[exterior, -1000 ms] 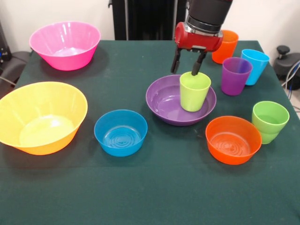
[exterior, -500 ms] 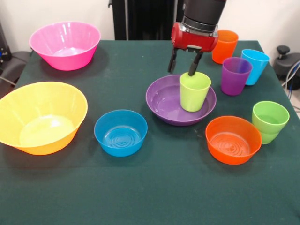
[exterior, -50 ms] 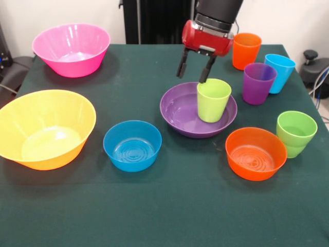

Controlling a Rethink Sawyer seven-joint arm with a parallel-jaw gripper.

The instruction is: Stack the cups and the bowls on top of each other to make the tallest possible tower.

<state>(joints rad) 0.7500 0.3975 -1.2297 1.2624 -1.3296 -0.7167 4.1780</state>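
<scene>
Looking across the table [exterior, -50 ms: 169,216] from left to right, I see the big pink bowl [exterior, -50 ms: 71,49] at the far left and the big yellow-orange bowl [exterior, -50 ms: 45,127] near the left edge. They sit out of the way, because wide deep bowls make poor tops for a tower. The small blue bowl [exterior, -50 ms: 132,145] comes next, near the front, apart from the others. I think it could go on top of the cup soon.

In the middle sits the wide purple bowl [exterior, -50 ms: 198,109], right side up. It is wide and flat, so it makes a good bottom. The lime-yellow cup [exterior, -50 ms: 213,100] stands upright inside it, toward its right side, mouth up. These two are the tower so far, only two pieces high.

My gripper [exterior, -50 ms: 193,70] hangs above the far left rim of the purple bowl, just left of the cup. Its two fingers are spread apart and hold nothing. I have let go of the cup so it stands by itself.

To the right, the small orange bowl [exterior, -50 ms: 255,153] sits near the front. The green cup [exterior, -50 ms: 296,133] stands at the right edge. The orange cup [exterior, -50 ms: 245,50], purple cup [exterior, -50 ms: 259,83] and light blue cup [exterior, -50 ms: 278,72] wait at the far right, all upright.

A second ago my fingers were more to the right, with one tip at the cup's rim. Now my gripper is more to the left, with one tip still at the cup's rim. The cup and bowls have not moved.
</scene>
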